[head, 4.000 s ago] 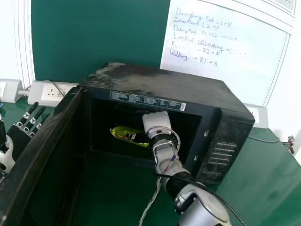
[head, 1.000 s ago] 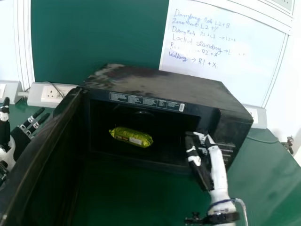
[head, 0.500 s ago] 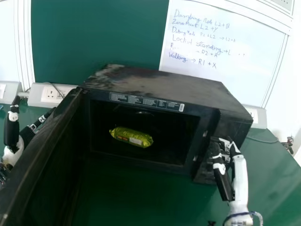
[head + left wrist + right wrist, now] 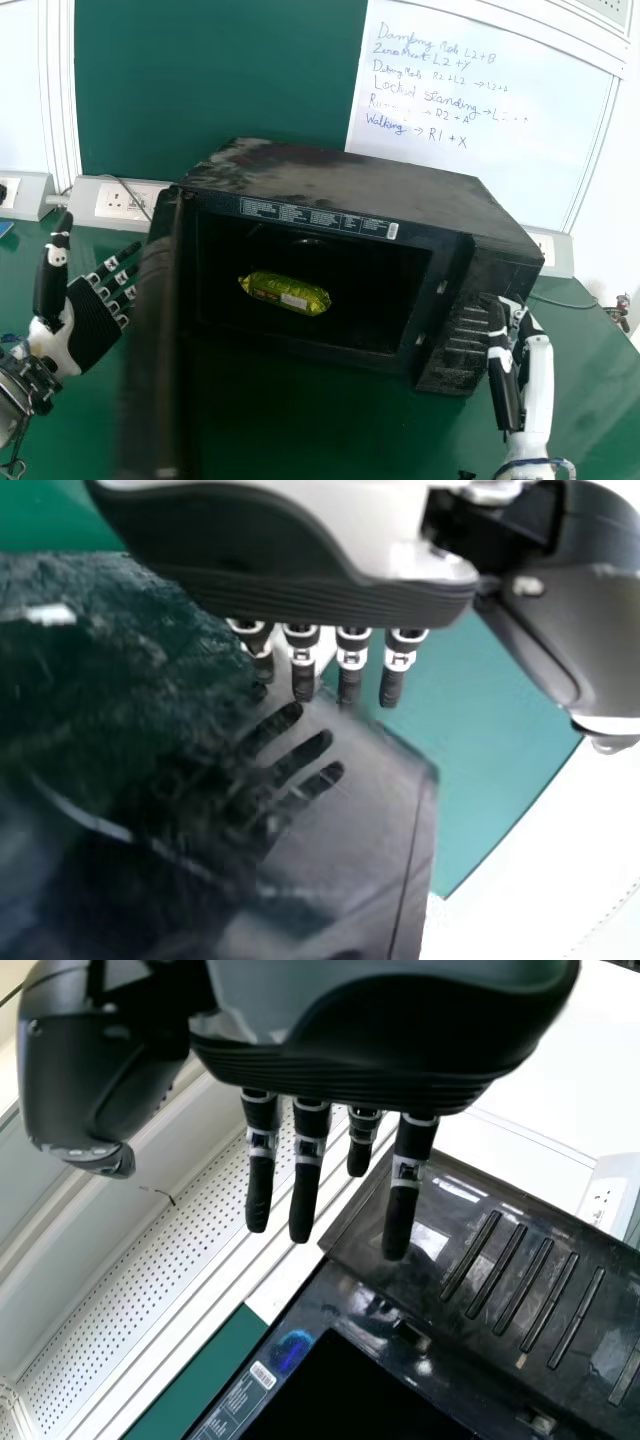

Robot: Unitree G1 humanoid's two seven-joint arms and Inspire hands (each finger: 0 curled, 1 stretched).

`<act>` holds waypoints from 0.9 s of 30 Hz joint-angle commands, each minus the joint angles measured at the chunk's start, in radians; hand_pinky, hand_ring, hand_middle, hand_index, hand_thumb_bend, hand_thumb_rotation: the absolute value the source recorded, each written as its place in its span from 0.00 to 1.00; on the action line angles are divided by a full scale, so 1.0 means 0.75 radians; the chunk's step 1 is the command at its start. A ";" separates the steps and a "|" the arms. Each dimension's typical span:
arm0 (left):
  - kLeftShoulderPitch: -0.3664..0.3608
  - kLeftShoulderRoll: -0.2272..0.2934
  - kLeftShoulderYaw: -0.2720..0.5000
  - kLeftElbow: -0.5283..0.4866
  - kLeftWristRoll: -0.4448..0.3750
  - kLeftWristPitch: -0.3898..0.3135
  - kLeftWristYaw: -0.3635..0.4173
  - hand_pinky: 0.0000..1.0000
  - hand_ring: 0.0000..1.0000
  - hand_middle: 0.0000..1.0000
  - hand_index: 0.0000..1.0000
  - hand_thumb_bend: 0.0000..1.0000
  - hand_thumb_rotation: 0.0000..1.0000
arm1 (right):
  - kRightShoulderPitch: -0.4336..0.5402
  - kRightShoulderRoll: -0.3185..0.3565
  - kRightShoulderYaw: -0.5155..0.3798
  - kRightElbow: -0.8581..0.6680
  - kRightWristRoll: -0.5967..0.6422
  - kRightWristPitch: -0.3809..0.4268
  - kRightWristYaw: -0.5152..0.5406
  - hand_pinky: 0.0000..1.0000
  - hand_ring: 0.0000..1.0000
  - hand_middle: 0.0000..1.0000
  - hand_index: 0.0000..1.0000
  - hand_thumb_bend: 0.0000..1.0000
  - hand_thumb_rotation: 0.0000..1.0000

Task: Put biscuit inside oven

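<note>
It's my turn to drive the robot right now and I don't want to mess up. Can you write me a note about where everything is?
Left hand: open and empty, fingers straight, by the outside of the oven door. I can't tell if it touches.
Right hand: open and empty, by the oven's right front.
Biscuit packet: lying inside the oven.
Done: the biscuits are in.
Left: nothing more that the task asks for. The door is open, so shutting it might come next, probably with the left hand.
</note>
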State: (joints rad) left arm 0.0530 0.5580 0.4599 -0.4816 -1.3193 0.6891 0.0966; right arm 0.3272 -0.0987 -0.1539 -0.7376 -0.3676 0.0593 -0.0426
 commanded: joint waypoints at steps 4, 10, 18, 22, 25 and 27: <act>-0.019 -0.001 -0.052 -0.018 0.027 0.027 -0.012 1.00 1.00 1.00 1.00 0.21 0.07 | -0.020 0.003 -0.039 -0.021 -0.007 0.008 -0.016 0.59 0.69 0.73 0.72 0.71 0.34; -0.021 -0.022 -0.071 -0.007 0.050 0.015 -0.035 1.00 0.98 0.98 0.99 0.23 0.05 | -0.026 0.006 -0.067 -0.027 -0.004 0.024 -0.017 0.62 0.71 0.73 0.72 0.73 0.34; -0.026 -0.031 -0.076 0.025 0.069 0.027 -0.066 1.00 0.92 0.92 0.96 0.32 0.03 | -0.029 0.035 -0.084 -0.042 -0.025 0.098 -0.034 0.60 0.69 0.73 0.71 0.75 0.35; -0.029 -0.031 -0.075 0.031 0.064 0.035 -0.068 0.99 0.90 0.91 0.96 0.36 0.02 | -0.038 0.071 -0.092 -0.072 -0.004 0.184 -0.034 0.56 0.66 0.72 0.72 0.76 0.34; -0.039 -0.028 -0.083 0.044 0.079 0.037 -0.086 0.98 0.89 0.90 0.95 0.39 0.02 | -0.048 0.096 -0.110 -0.080 -0.005 0.229 -0.055 0.54 0.64 0.71 0.72 0.76 0.33; -0.048 -0.029 -0.088 0.052 0.089 0.039 -0.098 0.98 0.90 0.90 0.94 0.41 0.02 | -0.050 0.107 -0.122 -0.082 0.003 0.238 -0.063 0.53 0.63 0.70 0.72 0.76 0.32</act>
State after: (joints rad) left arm 0.0375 0.5401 0.4072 -0.4513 -1.2613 0.7115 0.0357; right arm 0.3034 -0.0286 -0.2350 -0.7840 -0.3720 0.2274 -0.0795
